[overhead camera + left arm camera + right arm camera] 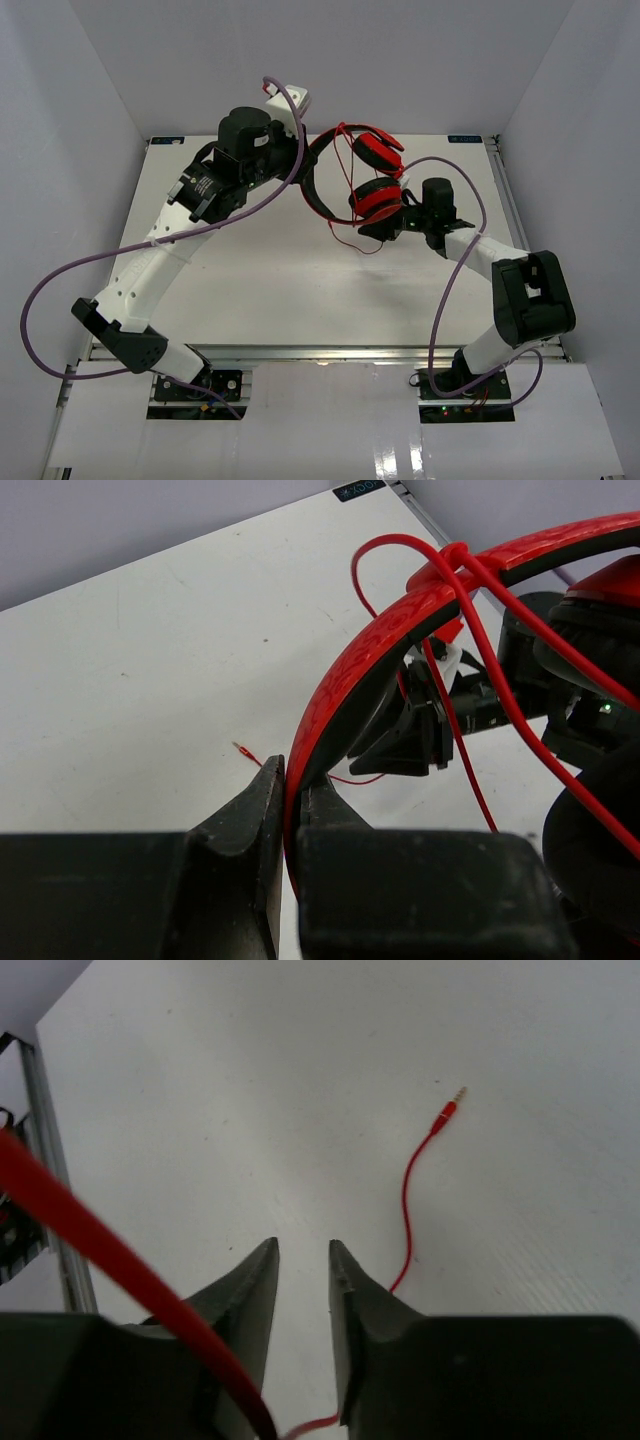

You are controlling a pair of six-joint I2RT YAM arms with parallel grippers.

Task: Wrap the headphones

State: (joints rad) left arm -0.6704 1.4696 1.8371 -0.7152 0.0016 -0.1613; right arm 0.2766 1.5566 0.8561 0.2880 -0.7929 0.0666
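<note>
left gripper [292, 776] clamped on headband [365, 645], right gripper [303, 1252] parted, nothing pinched: loose cable [405, 1195] may slide out of it, headband loops slacken, plug [449, 1108] drags

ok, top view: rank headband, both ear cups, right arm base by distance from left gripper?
1. headband: clamped in the left gripper.
2. upper ear cup, lower ear cup: to its right, too close to call.
3. right arm base: near edge, right.

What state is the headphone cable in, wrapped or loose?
Partly wrapped: the cable loops over the headband, while its plug end trails loose on the table.
</note>
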